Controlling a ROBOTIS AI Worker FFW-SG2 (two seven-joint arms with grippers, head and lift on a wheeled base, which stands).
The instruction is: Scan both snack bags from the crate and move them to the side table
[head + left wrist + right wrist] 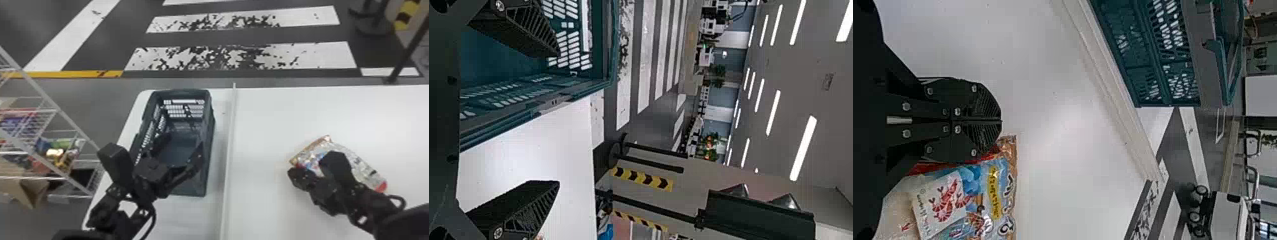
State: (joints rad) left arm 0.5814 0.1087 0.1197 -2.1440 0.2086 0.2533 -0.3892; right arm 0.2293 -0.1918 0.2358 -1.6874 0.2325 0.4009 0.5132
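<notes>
The crate (209, 127) stands on the left table section, its far wall and grey floor visible. My left gripper (184, 142) is over the crate's interior with its fingers spread; in the left wrist view, one finger of the left gripper (558, 120) is over the crate (574, 95) and the other outside it. A snack bag (364, 169) lies flat on the right table, partly covered by the right arm. My right gripper (297, 178) is at its near-left side. In the right wrist view, the right gripper (1001, 120) has its fingers together on the edge of the snack bag (995, 200).
A raised white strip (228, 159) runs between the crate's side and the broad white table (265, 127). At the left, a wire shelf (48, 111) holds colourful packages, with a cardboard box (28, 191) low down. Dark stands are on the floor at the far right.
</notes>
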